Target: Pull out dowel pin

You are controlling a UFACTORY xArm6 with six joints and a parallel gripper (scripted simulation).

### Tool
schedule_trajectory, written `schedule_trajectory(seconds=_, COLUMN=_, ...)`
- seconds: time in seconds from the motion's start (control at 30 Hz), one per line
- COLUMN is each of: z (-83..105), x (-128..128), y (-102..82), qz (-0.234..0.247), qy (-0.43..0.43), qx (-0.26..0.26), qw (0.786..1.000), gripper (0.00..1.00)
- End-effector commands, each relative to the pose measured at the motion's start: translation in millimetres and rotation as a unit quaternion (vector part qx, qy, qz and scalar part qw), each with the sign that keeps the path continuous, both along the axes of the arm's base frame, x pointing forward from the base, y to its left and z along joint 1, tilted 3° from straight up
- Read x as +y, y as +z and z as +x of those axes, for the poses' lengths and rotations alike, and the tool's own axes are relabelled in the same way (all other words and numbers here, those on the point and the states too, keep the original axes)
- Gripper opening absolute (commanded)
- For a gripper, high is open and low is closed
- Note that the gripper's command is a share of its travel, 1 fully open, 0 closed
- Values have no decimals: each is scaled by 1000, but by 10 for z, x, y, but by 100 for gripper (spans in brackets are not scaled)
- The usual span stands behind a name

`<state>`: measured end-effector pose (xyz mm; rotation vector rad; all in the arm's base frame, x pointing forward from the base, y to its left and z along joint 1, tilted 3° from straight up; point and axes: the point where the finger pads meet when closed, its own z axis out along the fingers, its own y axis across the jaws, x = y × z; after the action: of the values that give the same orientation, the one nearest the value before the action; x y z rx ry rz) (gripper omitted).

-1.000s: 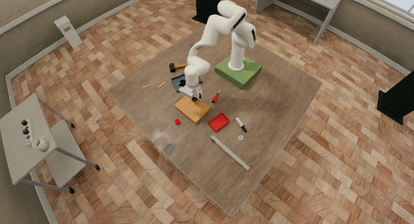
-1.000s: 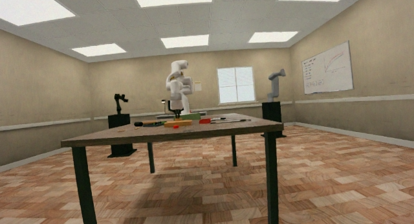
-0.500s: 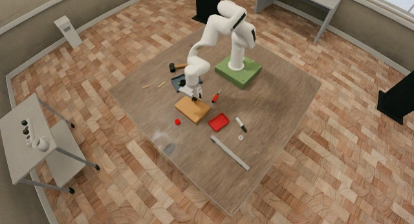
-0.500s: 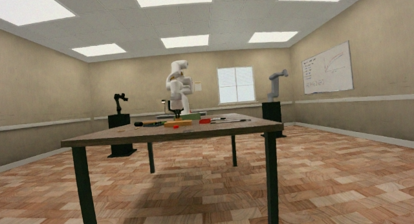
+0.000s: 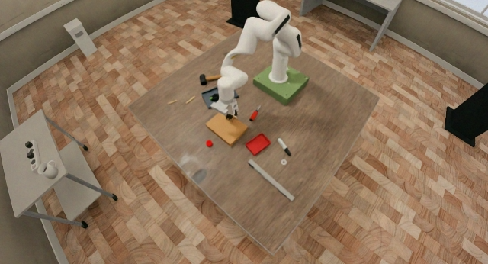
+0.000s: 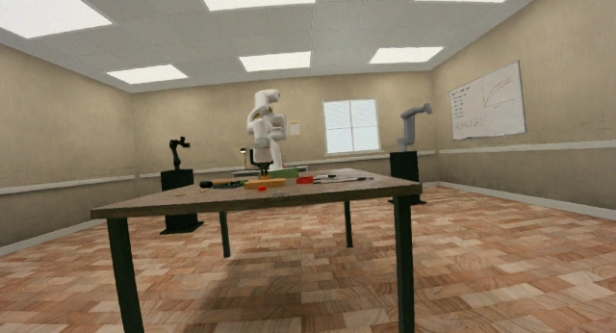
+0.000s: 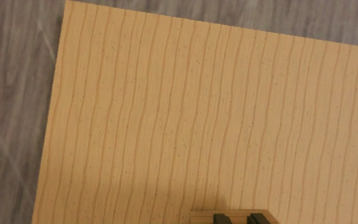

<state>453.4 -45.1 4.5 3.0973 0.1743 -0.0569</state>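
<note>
The tan bench board (image 5: 226, 128) lies at the middle of the table and fills the wrist view (image 7: 205, 115). My gripper (image 5: 229, 116) stands straight down over the board's far corner. In the wrist view its two dark fingertips show at the bottom edge, over the small wooden block (image 7: 230, 215). The fingers are shut on a thin thing between them, which I take for the dowel pin; the pin itself is almost fully hidden. I cannot make out the bench stop or the spring clamp in any view.
A red screwdriver (image 5: 255, 114) lies right of the gripper. A red cap (image 5: 209, 143), a red tray (image 5: 258, 143), a marker (image 5: 284, 146), a washer (image 5: 284, 162) and a grey bar (image 5: 271, 180) lie in front. A mallet (image 5: 209, 78), a dark mat (image 5: 213, 98) and two wooden sticks (image 5: 190, 99) lie behind.
</note>
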Motion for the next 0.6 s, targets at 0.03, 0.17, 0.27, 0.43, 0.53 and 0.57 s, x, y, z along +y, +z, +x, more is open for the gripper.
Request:
schedule_trajectory(seconds=0.03, z=24, x=-1, y=31, qz=0, qy=0, qx=-3, qw=1000, gripper=0)
schedule_trajectory(seconds=0.17, z=25, x=-1, y=38, qz=0, qy=0, qx=-3, qw=1000, gripper=0)
schedule_trajectory(seconds=0.27, z=25, x=-1, y=42, qz=0, qy=0, qx=-3, qw=1000, gripper=0)
schedule_trajectory(seconds=0.43, z=25, x=0, y=46, qz=0, qy=0, qx=-3, qw=1000, gripper=0)
schedule_trajectory(seconds=0.53, z=25, x=0, y=46, qz=0, qy=0, qx=-3, qw=1000, gripper=0)
schedule_trajectory(seconds=0.57, z=25, x=0, y=46, qz=0, qy=0, qx=-3, qw=1000, gripper=0)
